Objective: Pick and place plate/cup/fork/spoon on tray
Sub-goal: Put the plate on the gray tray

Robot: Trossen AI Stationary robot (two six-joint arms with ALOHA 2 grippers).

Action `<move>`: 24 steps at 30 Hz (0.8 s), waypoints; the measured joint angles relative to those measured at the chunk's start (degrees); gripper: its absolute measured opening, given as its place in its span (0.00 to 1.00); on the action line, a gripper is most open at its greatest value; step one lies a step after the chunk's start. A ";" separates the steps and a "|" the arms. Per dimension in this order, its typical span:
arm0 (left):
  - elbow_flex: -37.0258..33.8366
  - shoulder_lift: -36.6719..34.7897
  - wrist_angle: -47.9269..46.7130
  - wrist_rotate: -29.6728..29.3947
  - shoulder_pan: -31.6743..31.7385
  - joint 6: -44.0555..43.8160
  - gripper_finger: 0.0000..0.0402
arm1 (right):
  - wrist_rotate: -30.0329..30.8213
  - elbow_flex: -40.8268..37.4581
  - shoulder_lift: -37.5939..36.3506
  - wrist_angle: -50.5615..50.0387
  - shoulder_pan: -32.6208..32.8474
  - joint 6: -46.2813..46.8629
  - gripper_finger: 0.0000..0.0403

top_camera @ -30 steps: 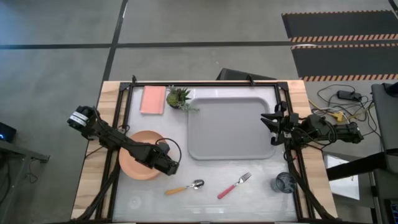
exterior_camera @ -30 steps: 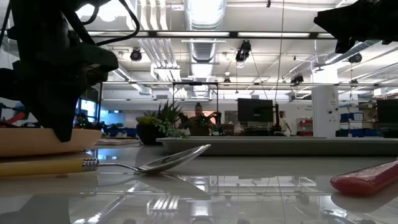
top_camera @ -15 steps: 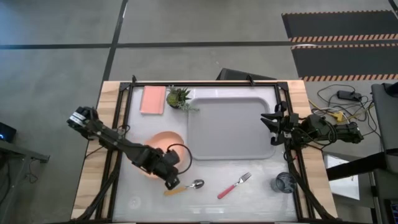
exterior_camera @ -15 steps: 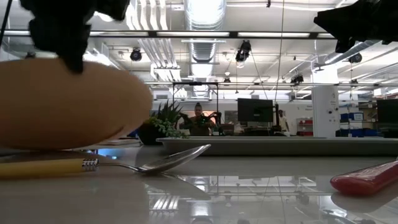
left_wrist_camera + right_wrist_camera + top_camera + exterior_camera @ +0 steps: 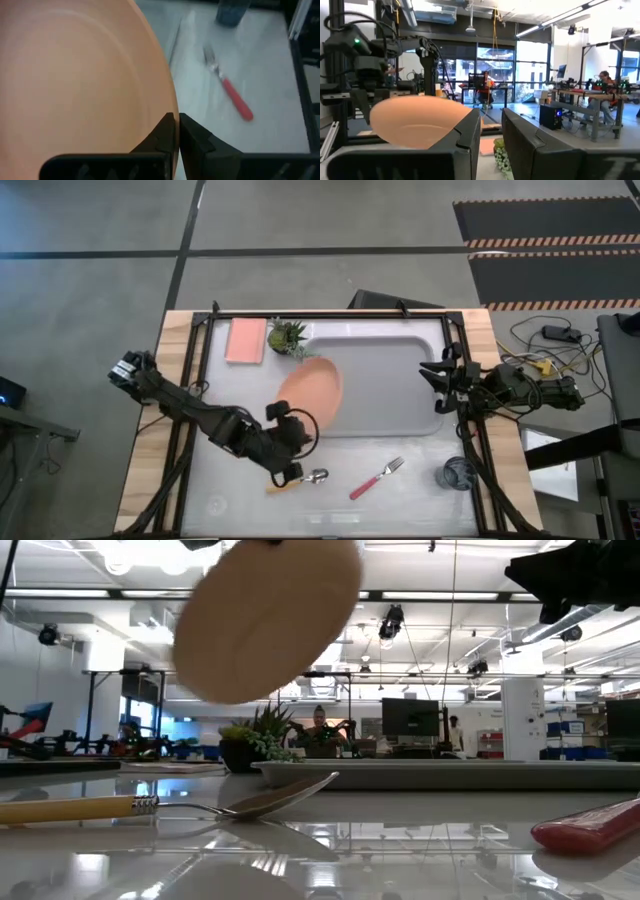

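The left pincer holds the plate up in the air.

The left gripper (image 5: 177, 131) is pinching the rim of the plate (image 5: 310, 387) tight, and the plate hangs tilted over the left end of the tray (image 5: 390, 380). The spoon (image 5: 309, 478) lies on the table just beside that arm, near the front edge. The fork (image 5: 377, 477) lies to its right, and the cup (image 5: 459, 474) sits at the near right corner. The right gripper (image 5: 437, 385) waits above the right edge of the tray, with its fingers (image 5: 462, 140) a little apart and nothing between them.
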 joint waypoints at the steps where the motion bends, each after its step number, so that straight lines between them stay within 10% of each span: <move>1: -0.10 0.00 1.89 0.00 0.85 2.64 0.00 | 0.00 0.00 0.00 0.44 -0.01 -0.38 0.17; 24: -1.00 14.43 19.63 8.92 18.59 17.67 0.00 | -0.12 9.29 -0.11 -13.89 0.00 -0.23 0.17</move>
